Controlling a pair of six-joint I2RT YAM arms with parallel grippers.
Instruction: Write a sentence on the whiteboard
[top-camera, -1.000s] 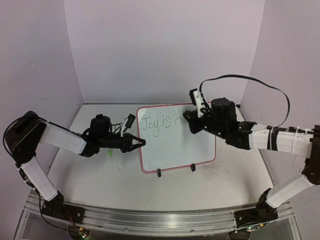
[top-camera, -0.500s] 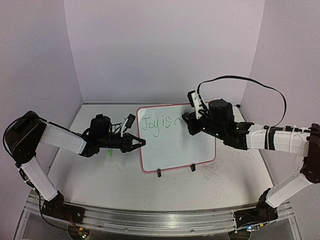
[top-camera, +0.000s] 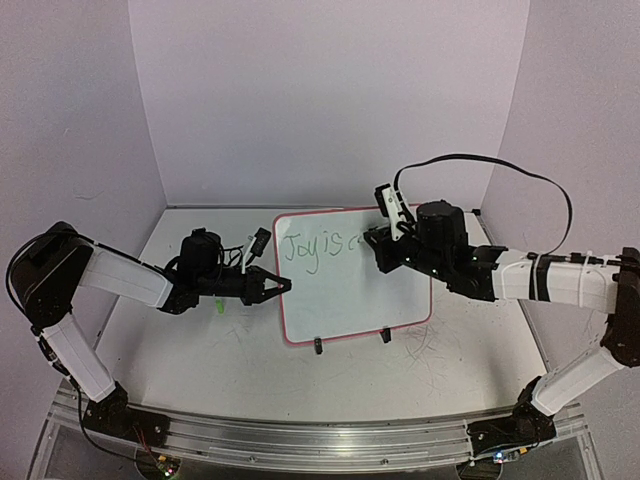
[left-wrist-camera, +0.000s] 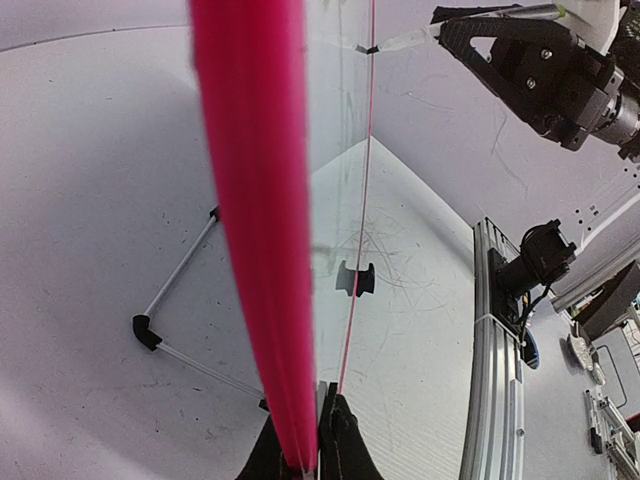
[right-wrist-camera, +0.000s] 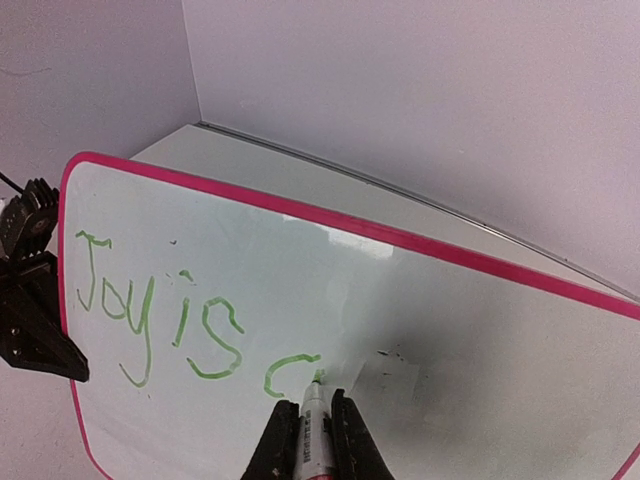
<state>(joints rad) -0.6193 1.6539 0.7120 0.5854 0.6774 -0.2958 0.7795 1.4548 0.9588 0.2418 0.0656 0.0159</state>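
The whiteboard (top-camera: 350, 290) stands tilted on its pale rod stand with black corners in the middle of the table. My left gripper (top-camera: 285, 286) is shut on the board's left red-pink rim (left-wrist-camera: 255, 200), seen edge-on in the left wrist view. My right gripper (top-camera: 378, 243) is shut on a marker (right-wrist-camera: 312, 425), whose green tip touches the board (right-wrist-camera: 450, 300) just right of the last letter. The sentence (right-wrist-camera: 160, 315) reads "Joy is c" in green along the upper left of the board (top-camera: 318, 248).
A small green piece (top-camera: 219, 304) lies on the table under the left arm. The stand's rod and black corner (left-wrist-camera: 148, 330) rest on the table behind the board. Lilac walls close in the back and sides. A metal rail (top-camera: 320, 440) runs along the near edge.
The right gripper with the marker has shifted slightly along the board near the letter "c". The left gripper and the board have not moved.
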